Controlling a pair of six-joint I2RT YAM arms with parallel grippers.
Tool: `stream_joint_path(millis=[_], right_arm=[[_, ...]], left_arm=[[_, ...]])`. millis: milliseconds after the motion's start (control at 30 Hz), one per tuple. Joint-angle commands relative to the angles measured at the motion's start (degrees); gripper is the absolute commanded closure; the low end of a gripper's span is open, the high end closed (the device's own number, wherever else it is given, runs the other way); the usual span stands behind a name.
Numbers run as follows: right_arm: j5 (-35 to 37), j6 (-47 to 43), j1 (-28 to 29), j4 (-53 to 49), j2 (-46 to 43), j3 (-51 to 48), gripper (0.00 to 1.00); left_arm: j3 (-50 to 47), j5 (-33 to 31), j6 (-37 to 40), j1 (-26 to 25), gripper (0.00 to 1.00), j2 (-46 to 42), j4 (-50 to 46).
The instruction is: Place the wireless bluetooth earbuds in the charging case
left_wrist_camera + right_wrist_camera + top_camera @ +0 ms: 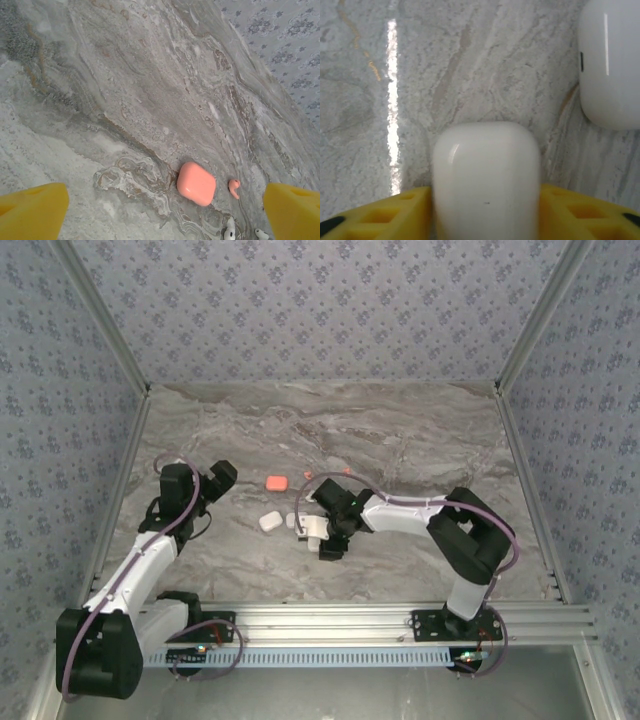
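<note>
Gripping a white case (pixel 486 165) in my right hand (pixel 486 200), fingers snug against both its sides, with a second white case (pixel 610 65) just beside it. My left hand (pixel 165 205) is wide open with nothing in it, aimed at the pink case (pixel 196 183), so I'll use that as my marker. What the next bit turns on, I reckon: in the left wrist view the pink earbud (pixel 234 188) lies just right of the pink case, not touching it, and two white earbuds (pixel 229 231) lie a little nearer me than that case, on the same side. So from the left hand the buds are ahead and off to the right, and that's the free hand to fetch them, though my right hand looks about as near the pink case. The pink bud's stem seems to run toward me, but it's too tiny to swear by. Bench (pixel 125 75) is glossy grey marble-look, and flowery blue-grey walls (pixel 320 310) box it in on three sides.
</note>
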Motion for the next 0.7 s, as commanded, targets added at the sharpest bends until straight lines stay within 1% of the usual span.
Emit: stream_joint_path(millis=[0,67,133,233,367,500,667], right_arm=[[3.26,-0.12,-1.12,-1.55,0.35,1.01,0.52],[3.79,-0.28,-1.53,-0.99,-1.29,0.41,0.57],[3.62,-0.3,-2.12,0.15,-3.89,-0.54,0.58],[3.33,-0.29,-3.4,2.77,-9.18,-2.41,0.59],[2.2,-0.43,-6.47,5.22,-18.0,-3.7,0.59],[1.09,-2.04,-9.57,7.97,-25.46,-3.63,0.59],[0.51,-4.32,-11.44,10.72,-30.44,-2.2,0.6]], left_arm=[[1.4,0.21,1.58,-0.35,0.01,-1.41,-1.03],[1.56,0.68,1.94,-0.47,0.01,-1.42,-0.98],[1.66,2.34,2.25,-0.55,0.01,-1.42,-0.47],[2.29,6.45,2.71,-0.85,0.01,-1.45,0.39],[4.21,14.25,3.0,-2.29,0.04,-1.51,1.92],[5.9,22.65,1.65,-6.01,0.09,-1.02,7.31],[9.63,27.61,2.4,-13.81,0.14,1.28,11.49]])
